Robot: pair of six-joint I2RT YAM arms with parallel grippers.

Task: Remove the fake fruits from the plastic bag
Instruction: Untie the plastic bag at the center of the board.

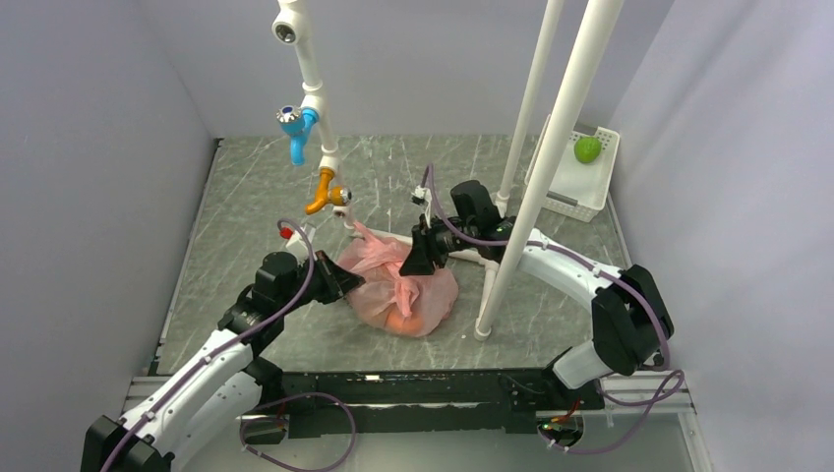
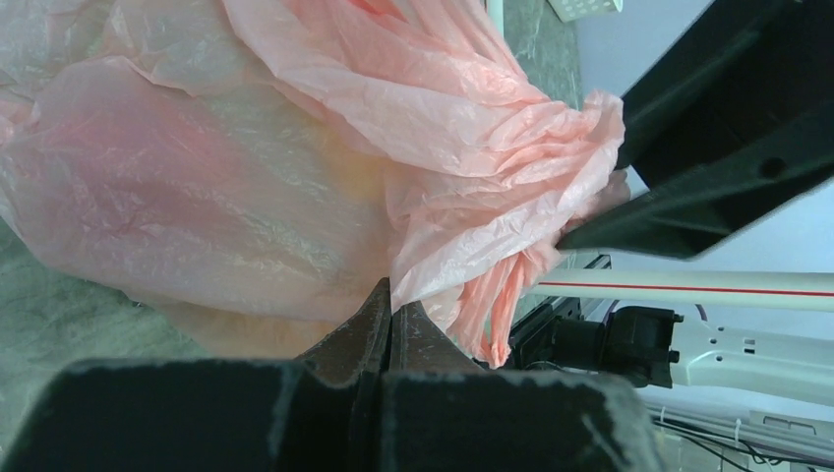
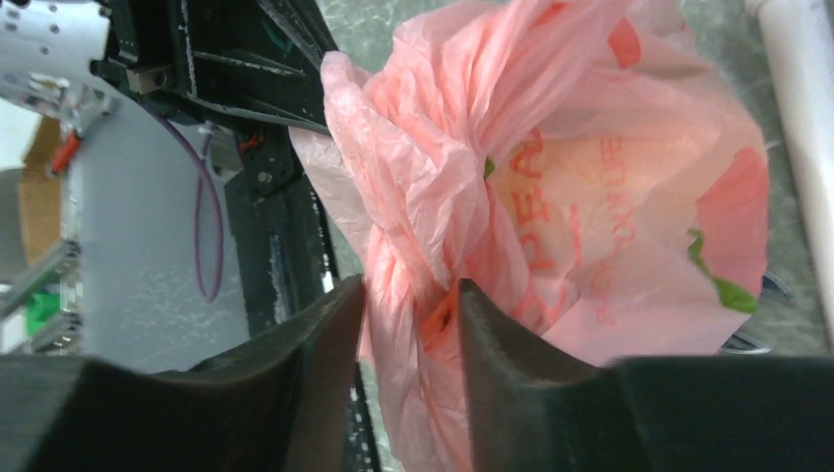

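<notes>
The pink plastic bag lies crumpled in the middle of the table, its top gathered into a bunch. An orange fake fruit shows dimly through its near side; the other fruits are hidden inside. My left gripper is at the bag's left edge, shut on a fold of the film, as the left wrist view shows. My right gripper is at the bag's far top. In the right wrist view its jaws are closing around the gathered bunch of the bag.
A white pipe frame stands over the table, with one pole foot just right of the bag and tap fittings hanging behind it. A white slotted basket at the back right holds a lime-green fruit.
</notes>
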